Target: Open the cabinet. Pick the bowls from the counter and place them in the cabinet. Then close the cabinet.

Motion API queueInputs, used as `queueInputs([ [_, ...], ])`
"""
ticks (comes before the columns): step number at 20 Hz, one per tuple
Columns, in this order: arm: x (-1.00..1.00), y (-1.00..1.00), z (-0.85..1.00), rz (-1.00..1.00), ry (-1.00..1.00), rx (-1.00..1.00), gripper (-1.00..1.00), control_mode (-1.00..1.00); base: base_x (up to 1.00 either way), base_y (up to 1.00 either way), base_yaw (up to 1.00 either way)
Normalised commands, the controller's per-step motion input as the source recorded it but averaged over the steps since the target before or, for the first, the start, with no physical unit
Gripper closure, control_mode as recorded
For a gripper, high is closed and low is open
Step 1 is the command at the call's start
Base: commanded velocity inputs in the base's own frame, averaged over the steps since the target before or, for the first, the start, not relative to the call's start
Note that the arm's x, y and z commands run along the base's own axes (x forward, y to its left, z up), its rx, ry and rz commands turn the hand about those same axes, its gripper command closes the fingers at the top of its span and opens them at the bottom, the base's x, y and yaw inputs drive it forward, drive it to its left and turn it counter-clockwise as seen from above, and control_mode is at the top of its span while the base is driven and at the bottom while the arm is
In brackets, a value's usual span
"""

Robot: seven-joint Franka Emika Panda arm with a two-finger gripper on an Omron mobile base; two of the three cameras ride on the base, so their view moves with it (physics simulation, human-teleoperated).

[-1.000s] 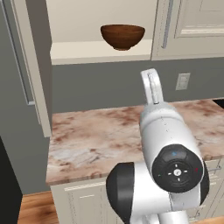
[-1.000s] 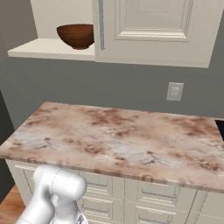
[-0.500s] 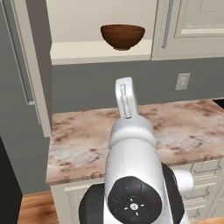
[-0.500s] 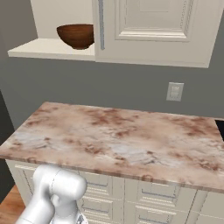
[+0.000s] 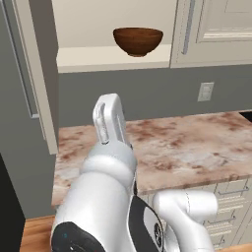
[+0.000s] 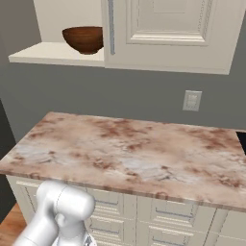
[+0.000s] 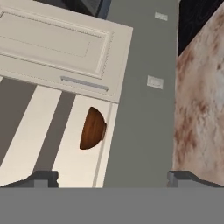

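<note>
Arm: in the left base view the white arm has swung leftward across the frame over the last second, from right of centre to the lower left, where its bulk now fills the foreground. Right base view unchanged, so the base has not driven.
Claw: gripper released, jaws spread wide at the bottom of the hand view, nothing between them.
Hand view: rolled sideways; looks at the wall, cabinet and counter edge from a distance, so the hand is drawn back from the shelf.
Cabinet: cabinet upper part of the frame. Left door swung out, edge-on at the left; right door shut, grey handle at its left edge.
Wood bowl: wood bowl upright on the open shelf, top centre of the left base view; upper left of the right base view; left of centre in the hand view. Touching nothing but the shelf.
Second bowl: the pale one is not to be found on the stretch of counter in frame.
Counter: counter across the middle of both base views, wall outlet above it.
Meaning: judged, one bowl is stowed and the arm is turning away with an empty claw, likely toward the open left door, to close it.
Left to do: only the door to be closed.
Risk: swinging arm passes near the open door; a knock could shift it.
</note>
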Motion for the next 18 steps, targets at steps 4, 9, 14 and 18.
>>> queueInputs([
  [4, 0.00, 0.61, -0.07, -0.05, -0.01, 0.02, -1.00, -1.00, 0.00, 0.00, 0.00],
  [9, 0.00, 0.63, -0.03, -0.02, 0.00, 0.00, -1.00, -1.00, 0.00, 0.00, 0.00],
  [14, 0.00, 0.64, -0.01, -0.02, 0.00, 0.00, -1.00, -1.00, 0.00, 0.00, 0.00],
  [18, 0.00, 0.53, -0.02, -0.04, -0.03, 0.00, -1.00, -1.00, 0.00, 0.00, 0.00],
])
